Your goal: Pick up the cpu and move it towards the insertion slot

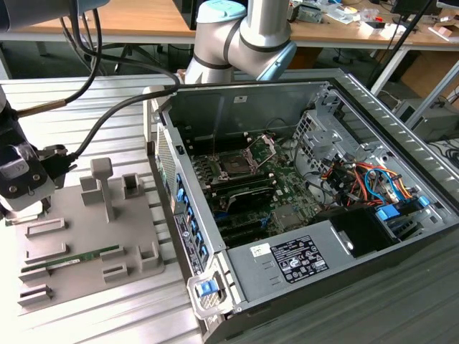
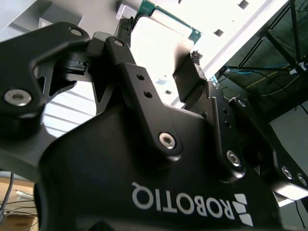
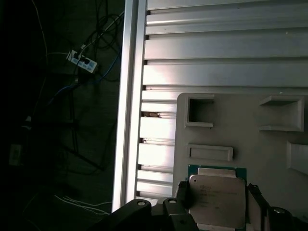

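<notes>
Where the tool (image 3: 217, 204) grips the cpu (image 3: 216, 192), the chip sits clamped by its opposite edges between two black fingers (image 3: 182, 193).
Flat and square, the cpu has a silvery metal lid on a thin green board. It is held over a matte grey fixture plate (image 3: 250, 125) with rectangular pockets, on the ribbed aluminium tabletop (image 3: 216, 72). In the exterior view, the insertion slot (image 1: 235, 163), a dark square framed in silver metal, lies well apart inside the open computer case (image 1: 308, 143), toward the exterior view's right.

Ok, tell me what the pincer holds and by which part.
The pincer clamps the cpu by two opposite edges, seen in both wrist views.
</notes>
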Controlling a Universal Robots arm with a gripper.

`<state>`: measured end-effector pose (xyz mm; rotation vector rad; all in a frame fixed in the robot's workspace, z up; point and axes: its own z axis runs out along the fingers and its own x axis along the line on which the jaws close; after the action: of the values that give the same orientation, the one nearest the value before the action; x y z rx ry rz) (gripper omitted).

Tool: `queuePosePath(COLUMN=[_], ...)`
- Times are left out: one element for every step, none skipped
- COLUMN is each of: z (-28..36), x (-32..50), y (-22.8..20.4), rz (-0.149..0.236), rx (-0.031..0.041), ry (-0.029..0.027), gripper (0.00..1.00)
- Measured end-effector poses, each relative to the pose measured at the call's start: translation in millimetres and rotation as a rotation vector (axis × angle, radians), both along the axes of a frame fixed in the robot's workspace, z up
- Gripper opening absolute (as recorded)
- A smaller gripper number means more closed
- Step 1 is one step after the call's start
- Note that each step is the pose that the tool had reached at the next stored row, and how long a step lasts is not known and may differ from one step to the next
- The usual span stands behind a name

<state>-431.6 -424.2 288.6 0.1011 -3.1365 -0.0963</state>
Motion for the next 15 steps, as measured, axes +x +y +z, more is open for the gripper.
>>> queuePosePath(z=[0.3,0.5,0.9,1.4,1.6,1.8,2.2,2.4,2.7,2.9,3.5,3.8,4.5,5.1,5.6], x=[0.0,0.0,0.0,0.0,0.0,0.0,0.0,0.0,0.0,0.0,0.0,0.0,0.0,0.0,0.0], y=[0.0,0.0,0.0,0.0,0.0,0.0,0.0,0.0,0.0,0.0,0.0,0.0,0.0,0.0,0.0], rz=[0.0,0.0,0.0,0.0,0.0,0.0,0.0,0.0,0.0,0.0,0.0,0.0,0.0,0.0,0.0], rx=[0.0,0.0,0.0,0.0001,0.0001,0.0002,0.0001,0.0002,0.0001,0.0001,0.0001,0.0002,0.0002,0.0002,0.0002], ry=[0.0,0.0,0.0,0.0,0.0,0.0,0.0001,0.0001,0.0001,0.0,0.0001,0.0,0.0001,0.0,0.0], gripper=[0.55,0.55,0.55,0.55,0.55,0.55,0.55,0.55,0.55,0.55,0.55,0.55,0.55,0.55,0.55])
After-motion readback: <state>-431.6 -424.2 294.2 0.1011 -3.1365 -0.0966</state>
